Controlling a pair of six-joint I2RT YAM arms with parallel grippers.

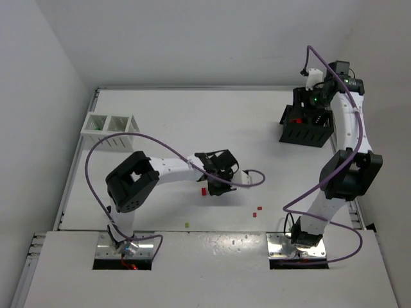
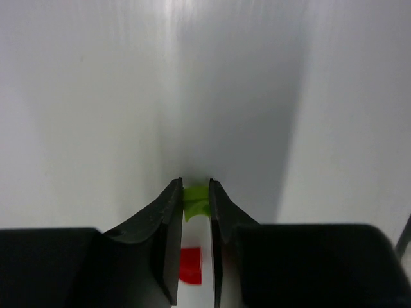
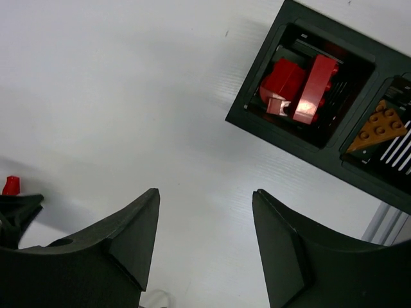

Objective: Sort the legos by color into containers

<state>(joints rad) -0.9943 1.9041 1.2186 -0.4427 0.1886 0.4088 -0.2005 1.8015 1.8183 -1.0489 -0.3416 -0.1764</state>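
Top external: left gripper (image 1: 215,183) low over mid table (image 1: 160,109); a red brick (image 1: 203,190) just beside it; two loose red bits (image 1: 257,211) nearer the right arm's base; a tiny green bit (image 1: 187,224) at the near edge; white bin (image 1: 109,125) far left, black bin (image 1: 308,135) far right, well apart; right gripper (image 1: 313,90) above the black bin.

Left wrist: left gripper (image 2: 194,186) nearly shut, jaws pinching a yellow-green brick (image 2: 196,202) at the very tips, held off the surface; the red brick (image 2: 190,265) lies below on the table, seen through the gap, not gripped.

Right wrist: right gripper (image 3: 205,199) part open, nothing in it; black bin (image 3: 282,135) up and right of the jaws; red bricks (image 3: 298,83) piled in one compartment; an orange-tan piece (image 3: 379,125) in the neighbouring one; one red bit (image 3: 11,185) at the left edge.

Handling, as judged: bricks tiny, light, rigid, smooth-sided; likely to slip or flick out of a tip pinch; best taken across two flat opposite faces, squarely, mid-height; no risk of crushing.

Look: glossy plastic; studs show on the orange-tan piece and one red brick; the held brick is a bright lime colour, its shape mostly hidden by the jaws.
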